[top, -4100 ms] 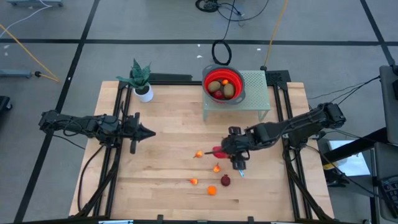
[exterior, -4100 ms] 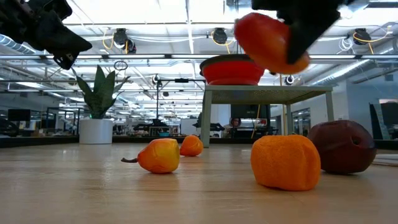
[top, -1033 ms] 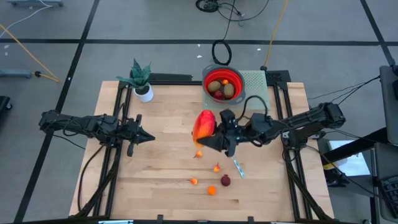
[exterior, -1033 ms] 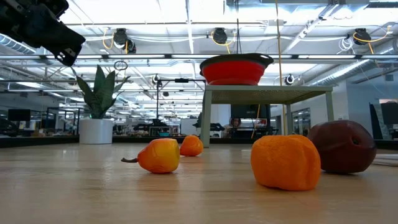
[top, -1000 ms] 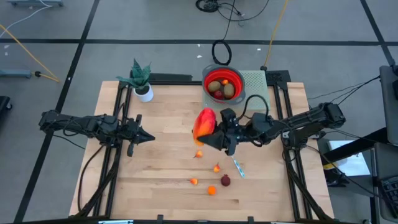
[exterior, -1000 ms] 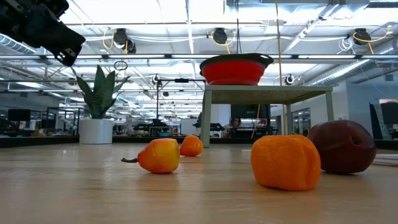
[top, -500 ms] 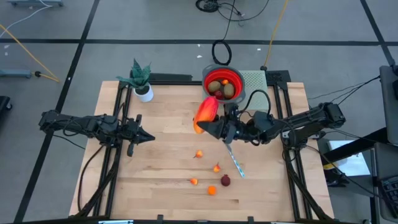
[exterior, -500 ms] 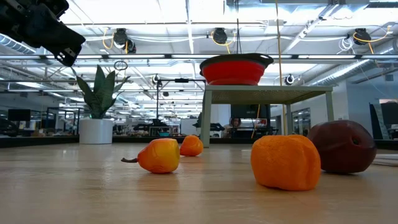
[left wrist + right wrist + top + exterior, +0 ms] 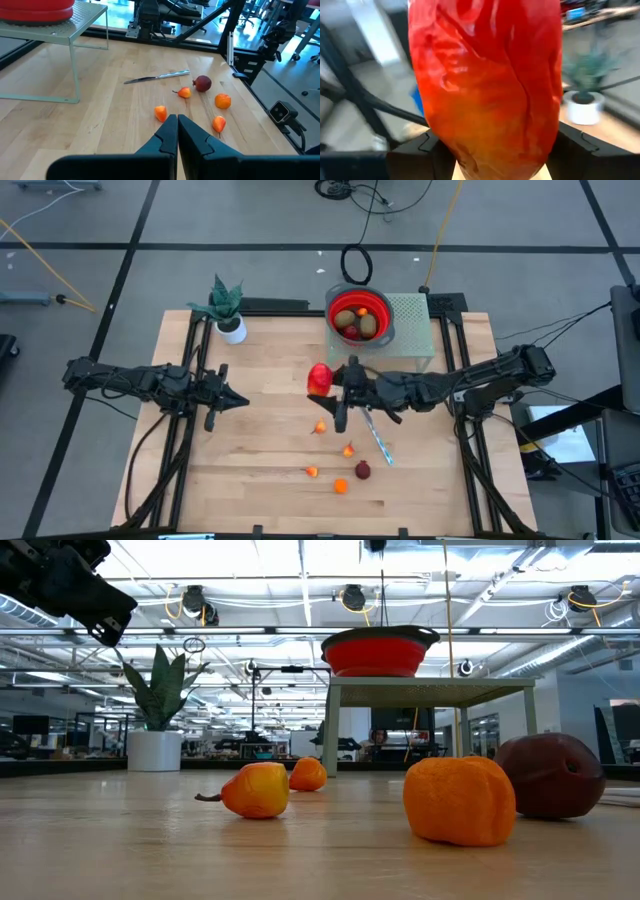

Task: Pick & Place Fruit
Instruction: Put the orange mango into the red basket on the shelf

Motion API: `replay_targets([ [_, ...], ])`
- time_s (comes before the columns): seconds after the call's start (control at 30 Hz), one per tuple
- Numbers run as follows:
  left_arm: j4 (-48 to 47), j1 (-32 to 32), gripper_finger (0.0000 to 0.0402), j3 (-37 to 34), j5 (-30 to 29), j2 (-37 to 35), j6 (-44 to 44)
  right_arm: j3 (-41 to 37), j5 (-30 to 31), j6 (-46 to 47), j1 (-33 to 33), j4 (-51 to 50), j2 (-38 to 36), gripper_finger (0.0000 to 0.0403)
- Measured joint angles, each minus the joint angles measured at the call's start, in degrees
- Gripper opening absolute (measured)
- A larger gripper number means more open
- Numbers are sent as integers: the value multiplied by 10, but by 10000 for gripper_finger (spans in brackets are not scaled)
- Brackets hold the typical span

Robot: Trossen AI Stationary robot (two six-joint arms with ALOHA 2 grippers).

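Observation:
My right gripper (image 9: 330, 383) hangs over the middle of the table, shut on the larger red-orange fruit (image 9: 319, 377), which fills the right wrist view (image 9: 485, 80). The red bowl (image 9: 358, 315) stands on a pale green stand (image 9: 415, 330) at the far side and holds two olive-brown ovals and a dark red ball. Three small orange pieces (image 9: 320, 428), a rounder orange one (image 9: 341, 486) and a dark red ball (image 9: 363, 470) rest on the table. My left gripper (image 9: 240, 394) waits shut at the left, in the air. My right gripper pinches the red-orange fruit between its two fingers (image 9: 417, 147), on two opposite sides of its lower part (image 9: 470, 150). The fingers lie about level and point toward the table's left. The fruit is lifted clear, high above the table.
A slim knife (image 9: 377, 438) lies on the table right of the small fruit. A potted plant (image 9: 227, 310) stands at the far left corner. In the low view the orange pieces (image 9: 258, 790) and the dark red ball (image 9: 550, 775) lie near the front edge.
My right gripper has rolled and tipped its wrist, swinging the red-orange fruit toward the bowl, and has risen well up. The fruit stays in the hold and is turned, so from above it looks much shorter than before.

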Motion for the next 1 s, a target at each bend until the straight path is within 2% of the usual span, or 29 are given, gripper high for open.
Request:
replay_targets([
  [0.27, 0, 0, 10, 0, 0, 0, 0, 0, 120, -145, 0, -74, 0, 230],
  [0.47, 0, 0, 10, 0, 0, 0, -4, 0, 211, -276, -3, -88, -10, 228],
  [0.6, 2, 0, 10, 0, 0, 0, -6, 0, 264, -300, -22, -104, -34, 231],
  [1.0, 7, 0, 10, 0, -6, 0, -20, 0, 265, -298, -151, -147, -149, 234],
])
